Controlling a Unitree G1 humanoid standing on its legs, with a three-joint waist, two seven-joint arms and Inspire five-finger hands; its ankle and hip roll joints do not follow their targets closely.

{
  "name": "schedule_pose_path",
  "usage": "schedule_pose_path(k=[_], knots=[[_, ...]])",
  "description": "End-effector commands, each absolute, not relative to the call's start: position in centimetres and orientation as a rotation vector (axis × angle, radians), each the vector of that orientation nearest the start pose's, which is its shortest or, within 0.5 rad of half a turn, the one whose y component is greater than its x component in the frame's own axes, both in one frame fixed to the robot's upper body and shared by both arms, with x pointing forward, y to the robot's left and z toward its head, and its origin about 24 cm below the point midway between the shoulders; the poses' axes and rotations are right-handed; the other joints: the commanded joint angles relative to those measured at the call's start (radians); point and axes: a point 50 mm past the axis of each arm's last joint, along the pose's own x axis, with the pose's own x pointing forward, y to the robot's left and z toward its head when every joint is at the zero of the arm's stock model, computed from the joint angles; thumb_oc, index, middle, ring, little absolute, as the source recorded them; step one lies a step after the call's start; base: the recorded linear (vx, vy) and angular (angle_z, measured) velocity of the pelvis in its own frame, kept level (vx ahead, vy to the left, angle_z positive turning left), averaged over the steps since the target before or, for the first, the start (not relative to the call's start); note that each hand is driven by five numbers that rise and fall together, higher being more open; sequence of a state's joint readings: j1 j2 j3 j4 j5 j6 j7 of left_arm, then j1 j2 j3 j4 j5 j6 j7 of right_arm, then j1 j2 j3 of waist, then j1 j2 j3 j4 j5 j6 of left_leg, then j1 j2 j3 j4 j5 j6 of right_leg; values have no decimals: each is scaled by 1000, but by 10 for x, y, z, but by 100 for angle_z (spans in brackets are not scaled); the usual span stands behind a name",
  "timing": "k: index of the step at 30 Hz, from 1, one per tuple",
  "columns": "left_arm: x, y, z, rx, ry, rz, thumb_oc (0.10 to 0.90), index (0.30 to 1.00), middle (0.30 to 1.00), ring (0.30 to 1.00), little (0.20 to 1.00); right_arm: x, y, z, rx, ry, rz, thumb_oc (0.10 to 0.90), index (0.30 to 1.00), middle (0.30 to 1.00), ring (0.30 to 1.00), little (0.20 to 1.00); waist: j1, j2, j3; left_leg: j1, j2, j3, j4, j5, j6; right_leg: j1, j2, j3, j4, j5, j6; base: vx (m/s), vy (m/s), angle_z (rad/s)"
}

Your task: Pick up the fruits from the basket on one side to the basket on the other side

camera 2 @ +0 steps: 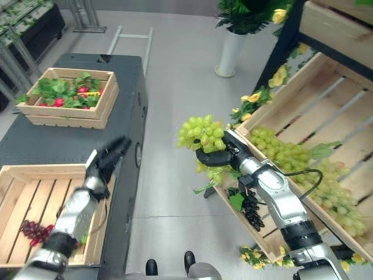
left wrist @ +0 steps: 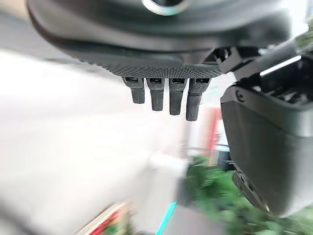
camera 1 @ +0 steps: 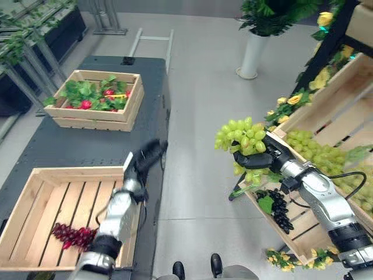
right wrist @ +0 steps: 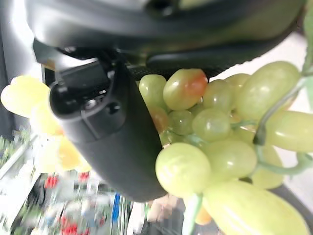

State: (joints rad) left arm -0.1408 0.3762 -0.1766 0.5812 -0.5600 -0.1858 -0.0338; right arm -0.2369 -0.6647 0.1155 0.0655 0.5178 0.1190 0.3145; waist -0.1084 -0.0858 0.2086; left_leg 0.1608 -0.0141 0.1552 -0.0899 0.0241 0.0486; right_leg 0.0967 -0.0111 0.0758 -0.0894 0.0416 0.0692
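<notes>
The right hand (camera 1: 260, 156) is grasping a bunch of green grapes (camera 1: 238, 137), its fingers and thumb curling round the cluster, and it is holding the bunch in the air above the grey floor (camera 1: 198, 105), between the dark table (camera 1: 64, 146) and the slanted wooden crate (camera 1: 326, 116) on the robot's right. In the right wrist view the green grapes (right wrist: 215, 132) are pressing right against the palm, with the thumb (right wrist: 112, 132) lying across them. More green grapes (camera 1: 326, 160) are lying heaped in the slanted crate, and a bunch of dark purple grapes (camera 1: 280, 209) is resting in a separate crate beneath it, just below the right wrist. Yellow flowers (camera 1: 294, 100) and leaves are trimming the crate's edges.

The left hand (camera 1: 145, 158) is hanging in the air over the table's right edge with its fingers (left wrist: 161, 93) held straight and released, grasping nothing. Beside it on the near end of the table, a wooden slatted crate (camera 1: 41, 181) is holding a bunch of red grapes (camera 1: 73, 235) close to its front corner. At the far end of the table another wooden crate (camera 1: 99, 119) is sitting, holding green leaves and small red fruits (camera 1: 86, 104). A white vase with a leafy plant (camera 1: 254, 55) is standing on the floor farther back
</notes>
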Motion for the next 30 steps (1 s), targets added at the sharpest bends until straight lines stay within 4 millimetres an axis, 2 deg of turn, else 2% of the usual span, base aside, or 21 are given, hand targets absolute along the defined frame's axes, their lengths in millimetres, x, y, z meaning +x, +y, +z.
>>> schedule_pose_path(k=[1, 3, 9, 14, 21, 30], knots=[[270, 209, -14, -62, 173, -56, 800, 900, 900, 900, 900, 285, -239, 153, -97, -165, 426, 400, 300, 300, 300, 300, -12, 23, -144, -18, -25, -16, 3, -97, -24, -5, 41, -30, 2, -9, -2, -6, 1, -20], [263, 202, -21, -49, 198, -79, 800, 900, 900, 900, 900, 274, -237, 155, -32, -199, 448, 400, 300, 300, 300, 300, -25, 19, -137, -23, -22, 4, 3, -99, -23, -18, 45, -15, 2, 0, 4, -14, 10, -10], [259, 193, -23, -47, 214, -119, 800, 900, 900, 900, 900, 257, -242, 158, 1, -244, 457, 400, 300, 300, 300, 300, -51, 15, -133, -25, -20, 33, 3, -105, -19, -30, 49, 12, 2, 10, 12, -5, 20, -22], [260, 194, -23, -20, 221, -138, 800, 900, 900, 900, 900, 246, -258, 180, -58, -343, 412, 400, 300, 300, 300, 300, -91, 17, -131, -25, -18, 57, 3, -113, -15, -39, 56, 43, 2, 19, 18, -27, 35, -14], [251, 190, -40, -20, 303, -175, 800, 900, 900, 900, 900, 238, -283, 205, -228, -407, 271, 400, 300, 300, 300, 300, -124, 19, -143, -22, -14, 81, 3, -118, -14, -48, 64, 72, 2, 22, 22, 7, 41, -15], [241, 182, -53, 25, 381, -232, 800, 900, 900, 900, 900, 246, -301, 237, -269, -526, 113, 400, 300, 300, 300, 300, -118, 5, -148, -24, -8, 91, 3, -126, -11, -53, 69, 77, 3, 24, 27, 17, 15, -15]])
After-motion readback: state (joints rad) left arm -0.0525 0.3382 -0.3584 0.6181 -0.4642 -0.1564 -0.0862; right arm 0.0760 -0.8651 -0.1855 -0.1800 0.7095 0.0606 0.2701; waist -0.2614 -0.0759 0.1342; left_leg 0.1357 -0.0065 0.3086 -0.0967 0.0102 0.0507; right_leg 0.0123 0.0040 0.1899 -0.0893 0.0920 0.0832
